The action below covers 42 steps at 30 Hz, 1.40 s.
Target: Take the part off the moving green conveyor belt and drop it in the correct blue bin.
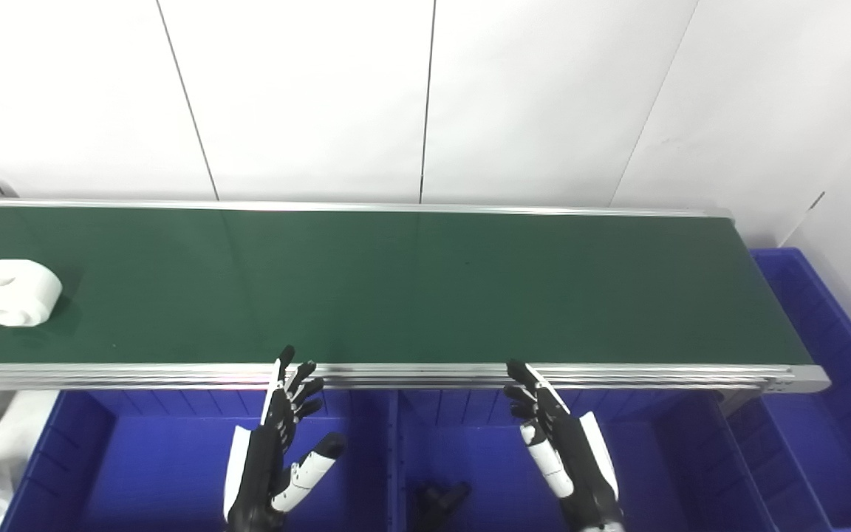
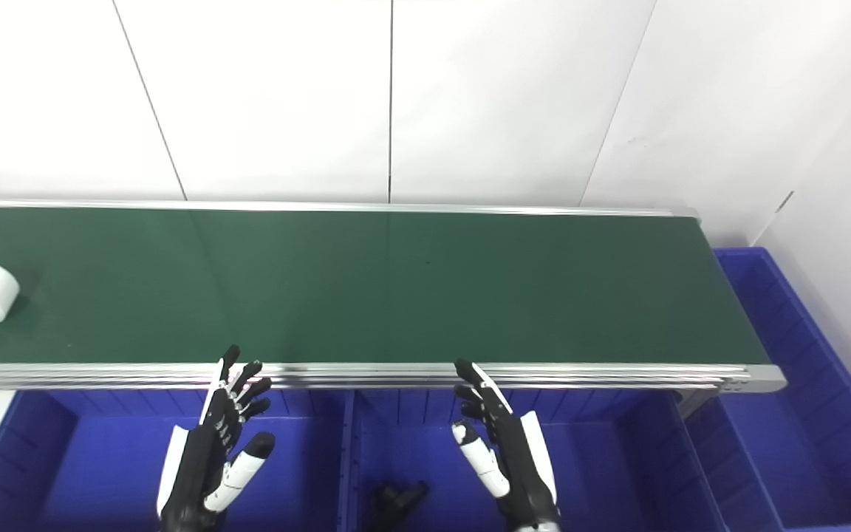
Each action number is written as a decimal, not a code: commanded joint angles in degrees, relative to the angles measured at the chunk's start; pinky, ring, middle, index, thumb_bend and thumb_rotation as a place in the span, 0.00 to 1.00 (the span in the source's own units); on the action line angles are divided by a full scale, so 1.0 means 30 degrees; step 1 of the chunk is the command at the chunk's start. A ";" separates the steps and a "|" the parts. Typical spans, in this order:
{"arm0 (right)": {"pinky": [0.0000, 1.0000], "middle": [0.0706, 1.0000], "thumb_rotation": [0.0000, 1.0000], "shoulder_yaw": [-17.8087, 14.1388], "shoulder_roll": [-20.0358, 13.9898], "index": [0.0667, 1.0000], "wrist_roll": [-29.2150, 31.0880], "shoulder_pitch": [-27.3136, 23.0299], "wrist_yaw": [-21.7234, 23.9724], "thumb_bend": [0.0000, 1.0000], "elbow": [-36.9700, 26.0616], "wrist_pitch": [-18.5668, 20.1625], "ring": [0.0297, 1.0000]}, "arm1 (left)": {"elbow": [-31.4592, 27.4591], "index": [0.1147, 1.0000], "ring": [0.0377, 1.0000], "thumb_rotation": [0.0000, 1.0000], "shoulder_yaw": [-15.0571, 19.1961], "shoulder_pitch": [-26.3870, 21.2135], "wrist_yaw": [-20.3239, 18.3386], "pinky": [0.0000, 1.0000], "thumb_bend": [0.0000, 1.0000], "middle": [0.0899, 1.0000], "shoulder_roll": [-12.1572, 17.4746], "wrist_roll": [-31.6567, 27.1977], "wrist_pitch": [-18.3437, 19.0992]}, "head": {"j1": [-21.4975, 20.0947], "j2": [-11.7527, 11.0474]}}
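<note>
Green belt [image 1: 411, 284] | white part [image 1: 15, 292] far left, bore facing up-left | both robot hands [image 1: 278, 451] [image 1: 566, 443] empty, fingers spread

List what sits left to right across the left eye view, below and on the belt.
white part on the green conveyor belt → left hand → black part in the middle blue bin → right hand → blue bin at the belt's end

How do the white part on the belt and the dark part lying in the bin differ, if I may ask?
The white part is pale, chunky and round with holes; the dark part is black and slender. The white part rides the green belt at far left; the dark part lies in the middle blue bin. Neither is held.
</note>
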 commanded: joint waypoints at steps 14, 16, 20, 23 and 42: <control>0.91 0.94 1.00 0.0030 0.0169 0.91 0.1564 -0.0201 0.0007 0.84 -0.0039 -0.1695 0.93 | -0.0130 0.99 0.96 0.97 0.0218 -0.0426 0.0611 0.95 0.80 1.00 -0.0089 0.0877 -0.0666 | 0.0155 -0.0026; 0.95 0.96 1.00 0.0047 0.0222 0.94 0.1655 -0.0190 -0.0062 0.85 0.0022 -0.1795 0.96 | -0.0142 0.99 0.98 0.98 0.0228 -0.0423 0.0686 0.98 0.79 1.00 -0.0122 0.0964 -0.0552 | 0.0191 -0.0054; 1.00 1.00 1.00 -0.0004 0.0364 0.98 0.1899 -0.0154 -0.0198 0.89 0.0128 -0.2124 1.00 | -0.0201 0.99 1.00 0.99 0.0234 -0.0383 0.0823 1.00 0.80 1.00 -0.0199 0.1087 -0.0412 | 0.0187 -0.0050; 1.00 1.00 1.00 -0.0029 0.0422 1.00 0.1999 -0.0137 -0.0261 0.90 0.0136 -0.2115 1.00 | -0.0214 0.99 1.00 0.99 0.0254 -0.0358 0.0880 0.99 0.80 1.00 -0.0208 0.1289 -0.0330 | 0.0196 -0.0060; 1.00 1.00 1.00 -0.0035 -0.0060 1.00 0.1627 -0.0180 -0.0386 0.83 0.0843 -0.3401 1.00 | 0.0108 1.00 0.99 1.00 0.0036 -0.0202 0.1046 0.98 0.78 1.00 -0.0434 0.1850 -0.0470 | 0.1425 -0.1128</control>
